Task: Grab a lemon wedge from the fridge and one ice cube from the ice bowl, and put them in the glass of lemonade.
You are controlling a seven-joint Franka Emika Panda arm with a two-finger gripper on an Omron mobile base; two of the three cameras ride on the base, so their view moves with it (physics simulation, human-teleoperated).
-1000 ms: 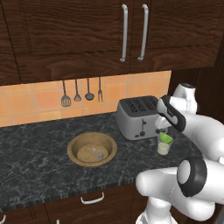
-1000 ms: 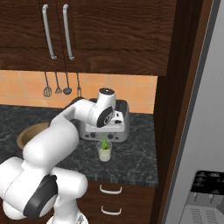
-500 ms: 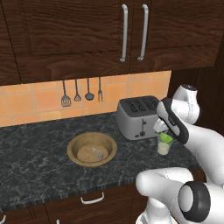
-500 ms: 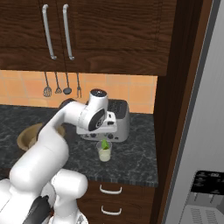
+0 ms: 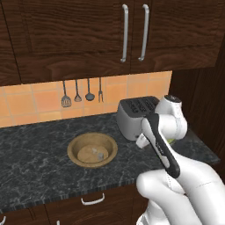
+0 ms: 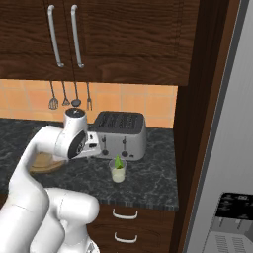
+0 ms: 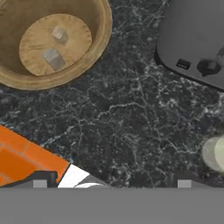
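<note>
Hand view shows the pincer [image 7: 109, 183] empty, jaws wide, above the bench [image 7: 127, 113] — the ice bowl [image 7: 94, 52] is near, its two ice cubes [image 7: 52, 58] inside. Descend vertically over one cube; the glass of lemonade [image 6: 117, 171] already carries the lemon wedge [image 6: 117, 162].

On the desk [image 6: 153, 183], the bowl [image 5: 92, 150] sits left of centre, the toaster [image 6: 121, 134] behind the glass [image 6: 117, 171]; fridge [image 6: 227, 148] far right.

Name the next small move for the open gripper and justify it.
Probably swing toward the round tan wooden ice bowl and descend on one ice cube. A green lemon wedge already sits in the clear glass of lemonade, and the open gripper holds nothing.
</note>
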